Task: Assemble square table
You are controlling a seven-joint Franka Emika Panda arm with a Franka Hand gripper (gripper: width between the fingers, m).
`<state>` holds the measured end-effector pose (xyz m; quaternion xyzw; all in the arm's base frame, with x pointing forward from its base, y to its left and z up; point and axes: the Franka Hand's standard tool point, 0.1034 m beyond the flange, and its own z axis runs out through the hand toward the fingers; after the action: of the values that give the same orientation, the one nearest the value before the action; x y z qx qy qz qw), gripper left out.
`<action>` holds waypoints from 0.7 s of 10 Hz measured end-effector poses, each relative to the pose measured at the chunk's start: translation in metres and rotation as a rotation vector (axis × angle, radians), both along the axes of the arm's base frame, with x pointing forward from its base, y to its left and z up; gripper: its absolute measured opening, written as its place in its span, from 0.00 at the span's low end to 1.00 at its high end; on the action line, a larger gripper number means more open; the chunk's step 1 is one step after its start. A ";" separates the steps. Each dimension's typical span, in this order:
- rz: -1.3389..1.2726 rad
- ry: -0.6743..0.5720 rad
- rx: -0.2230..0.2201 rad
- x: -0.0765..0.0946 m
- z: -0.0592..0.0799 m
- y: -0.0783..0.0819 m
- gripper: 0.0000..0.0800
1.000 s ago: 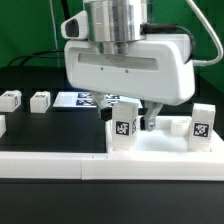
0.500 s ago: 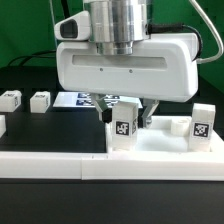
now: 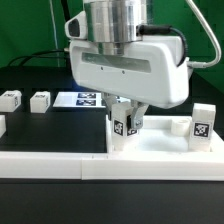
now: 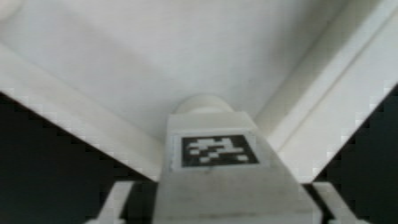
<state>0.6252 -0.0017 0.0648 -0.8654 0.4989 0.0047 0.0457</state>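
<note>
The white square tabletop (image 3: 165,150) lies at the front right of the black table. A short white tagged leg (image 3: 121,128) stands upright in its corner socket on the exterior view's left. My gripper (image 3: 126,122) reaches down over this leg with a finger on each side and is shut on it. In the wrist view the leg (image 4: 217,150) with its tag sits between my fingers, gripper (image 4: 226,208), above the tabletop's raised edges (image 4: 302,90). A second leg (image 3: 201,125) stands upright in the corner on the exterior view's right.
Two loose white legs (image 3: 9,99) (image 3: 40,101) lie at the back on the exterior view's left. The marker board (image 3: 80,100) lies flat behind the tabletop. A long white rail (image 3: 50,166) runs along the front edge.
My gripper and wrist have turned about the vertical axis, and the leg between the fingers has turned with them, so two tagged faces show. The tabletop has stayed in place.
</note>
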 end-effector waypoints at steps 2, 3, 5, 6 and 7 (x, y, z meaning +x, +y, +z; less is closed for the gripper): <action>-0.325 0.038 0.015 -0.001 0.000 0.002 0.36; -0.566 0.058 0.028 -0.001 -0.001 0.003 0.36; -0.893 0.077 0.068 0.002 -0.001 0.004 0.36; -1.014 0.090 0.088 0.002 -0.001 0.004 0.36; -1.068 0.095 0.091 0.002 0.000 0.003 0.36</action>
<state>0.6272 0.0016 0.0643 -0.4873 0.8704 0.0418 0.0566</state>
